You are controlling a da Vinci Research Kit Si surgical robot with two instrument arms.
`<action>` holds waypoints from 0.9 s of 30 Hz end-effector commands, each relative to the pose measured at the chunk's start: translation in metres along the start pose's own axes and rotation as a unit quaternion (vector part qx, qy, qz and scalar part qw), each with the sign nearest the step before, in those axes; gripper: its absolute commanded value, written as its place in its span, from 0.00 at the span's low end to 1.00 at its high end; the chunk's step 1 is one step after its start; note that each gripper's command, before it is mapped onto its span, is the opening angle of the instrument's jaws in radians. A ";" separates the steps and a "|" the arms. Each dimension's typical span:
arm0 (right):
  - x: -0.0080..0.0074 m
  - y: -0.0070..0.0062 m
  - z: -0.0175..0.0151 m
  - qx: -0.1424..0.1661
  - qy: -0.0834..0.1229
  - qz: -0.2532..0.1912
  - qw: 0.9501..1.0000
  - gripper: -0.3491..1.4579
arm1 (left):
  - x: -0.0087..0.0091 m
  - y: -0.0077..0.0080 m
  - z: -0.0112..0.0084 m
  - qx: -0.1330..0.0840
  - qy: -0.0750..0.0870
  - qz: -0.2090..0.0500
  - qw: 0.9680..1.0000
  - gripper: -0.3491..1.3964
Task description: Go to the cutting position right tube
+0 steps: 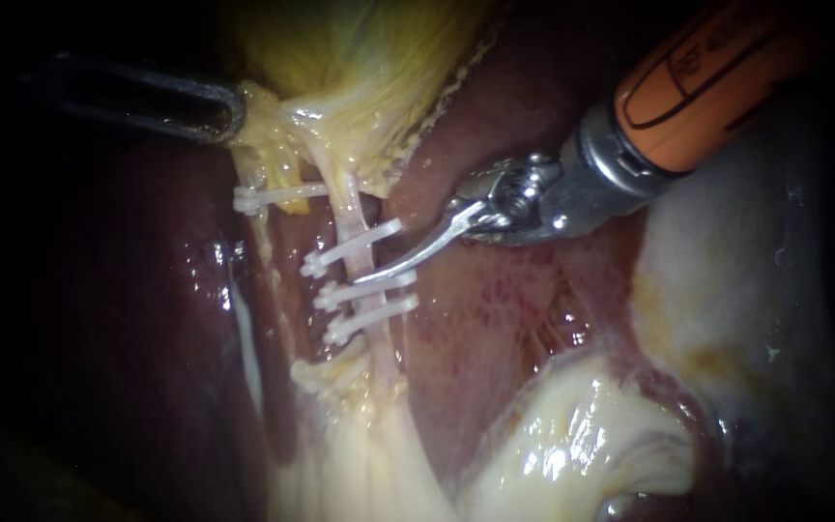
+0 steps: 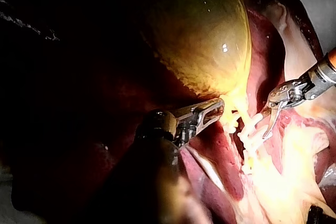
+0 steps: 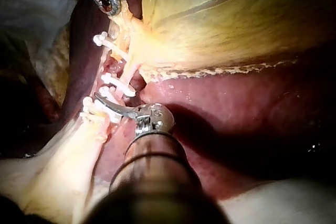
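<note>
While my left instrument point(image 1: 215, 111) clamps the gallbladder point(image 1: 359, 48) neck, my right instrument point(image 1: 369, 274), blades parted, lies across the right tube point(image 1: 352, 208) between clips point(image 1: 355, 244); straddling it remains.

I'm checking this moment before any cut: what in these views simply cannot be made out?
Endoscope view: left instrument shaft, lost in darkness.
Endoscope view: right tube below its clips, buried in pale tissue.
Left wrist view: the clips merge in glare.
Right wrist view: right instrument covers the tube beneath.

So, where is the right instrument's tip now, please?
In the endoscope view, the right instrument's tip lies at the right tube, between its upper clip and middle clip.
</note>
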 end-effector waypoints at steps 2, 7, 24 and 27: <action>0.0000 0.0002 0.0005 0.010 0.000 -0.005 1.000 0.88 | 0.0000 0.0000 0.0000 0.000 0.000 0.000 1.000 0.00; 0.0005 0.0006 0.0016 0.033 0.023 -0.012 0.999 0.88 | 0.0000 0.0000 0.0000 0.000 0.000 0.000 1.000 0.00; 0.0010 0.0015 0.0044 0.072 0.085 -0.139 0.984 0.92 | 0.0001 0.0000 0.0001 0.001 0.000 0.000 1.000 0.00; 0.0013 0.0011 0.0049 0.074 0.091 -0.162 0.980 0.96 | 0.0001 0.0000 0.0001 0.001 0.000 0.000 1.000 0.00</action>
